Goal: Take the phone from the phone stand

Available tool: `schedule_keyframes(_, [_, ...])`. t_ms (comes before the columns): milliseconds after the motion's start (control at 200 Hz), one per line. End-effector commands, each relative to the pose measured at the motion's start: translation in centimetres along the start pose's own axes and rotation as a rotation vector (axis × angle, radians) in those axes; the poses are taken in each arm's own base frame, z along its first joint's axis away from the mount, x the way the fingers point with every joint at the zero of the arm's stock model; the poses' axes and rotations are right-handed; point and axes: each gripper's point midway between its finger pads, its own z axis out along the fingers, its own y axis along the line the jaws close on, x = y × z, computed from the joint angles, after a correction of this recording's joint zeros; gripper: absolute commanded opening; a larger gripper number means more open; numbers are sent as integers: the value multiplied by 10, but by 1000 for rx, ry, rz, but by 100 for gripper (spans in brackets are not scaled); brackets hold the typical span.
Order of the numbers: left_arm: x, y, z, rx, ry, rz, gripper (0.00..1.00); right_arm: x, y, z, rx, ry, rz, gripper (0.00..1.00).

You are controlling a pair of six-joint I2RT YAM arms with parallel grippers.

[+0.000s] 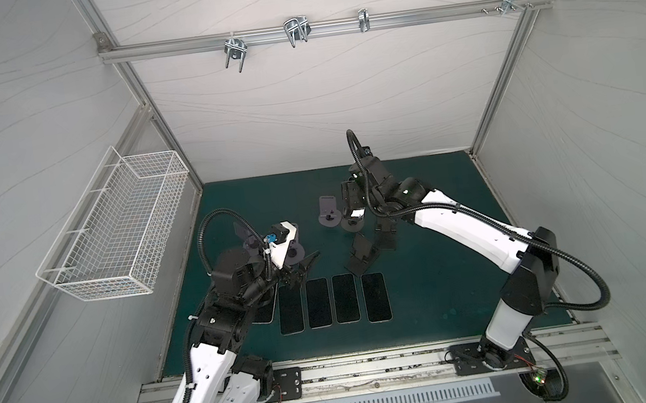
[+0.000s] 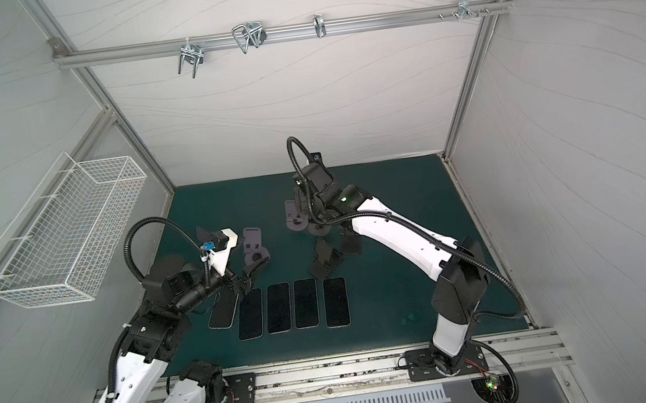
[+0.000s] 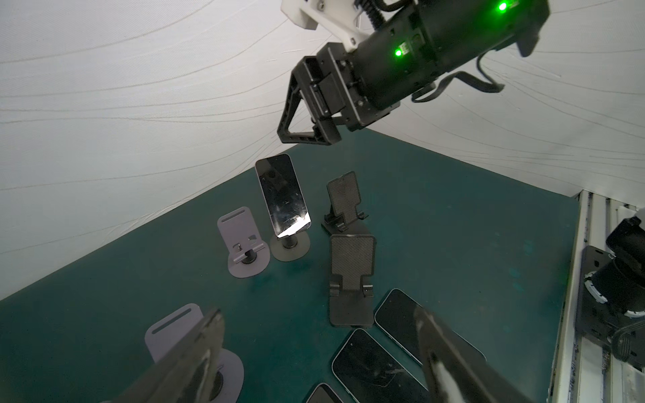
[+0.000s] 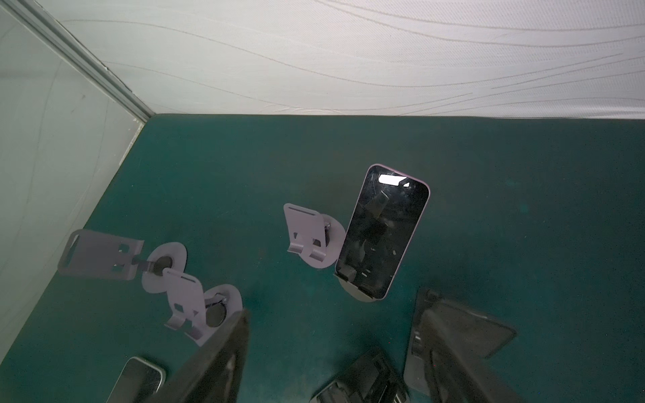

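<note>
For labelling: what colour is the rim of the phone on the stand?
Pale pink; the phone shows best in the right wrist view.

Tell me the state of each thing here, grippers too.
Pink-edged black phone: propped upright on grey round-based stand.
Three lilac metal stands: empty.
Two black folding stands: empty.
Five dark phones in a row: lying flat.
White wire basket: empty.
Left gripper: open, empty.
Right gripper: open, empty.

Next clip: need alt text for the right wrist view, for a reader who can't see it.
A dark-screened phone stands propped on a grey stand on the green mat, just ahead of the right end effector, whose jaws stand apart and hold nothing. Three empty lilac stands sit nearby on the mat.
</note>
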Motion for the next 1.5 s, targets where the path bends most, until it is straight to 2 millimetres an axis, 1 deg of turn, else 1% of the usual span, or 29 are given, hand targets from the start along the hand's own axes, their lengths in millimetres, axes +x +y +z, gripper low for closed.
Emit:
schedule_keyframes(0, [-23, -9, -3, 34, -87, 71, 87, -11, -8, 7, 44, -26, 24, 79])
schedule_keyframes(155, [-18, -21, 5, 81, -75, 124, 87, -12, -13, 23, 82, -40, 23, 79])
schedule_keyframes(260, [-15, -24, 12, 90, -61, 142, 87, -10, -17, 36, 98, -35, 26, 79])
schedule_keyframes(345, [-12, -22, 17, 76, -58, 153, 87, -9, -21, 46, 118, -29, 26, 79])
schedule_keyframes(500, [3, -5, 25, -24, -57, 150, 87, -5, -28, 61, 162, -22, 43, 80])
schedule_keyframes(560, [7, -3, 27, -39, -64, 140, 87, -6, -32, 66, 174, -26, 56, 80])
schedule_keyframes(730, [16, -5, 33, -36, -45, 130, 87, -6, -36, 81, 206, -38, 65, 81])
schedule_keyframes(815, [17, -7, 33, -33, -47, 136, 88, -6, -37, 88, 220, -37, 59, 81])
schedule_keyframes(1005, [18, -7, 34, -52, -58, 146, 89, -5, -37, 95, 231, -31, 61, 82])
schedule_keyframes(1190, [19, -14, 34, -31, -57, 154, 91, -1, -42, 99, 260, -28, 76, 82])
schedule_keyframes(1365, [17, -7, 35, -72, -65, 141, 92, 1, -44, 106, 271, -16, 75, 82])
schedule_keyframes(1495, [19, -7, 36, -74, -61, 141, 92, 5, -47, 111, 284, -3, 71, 83])
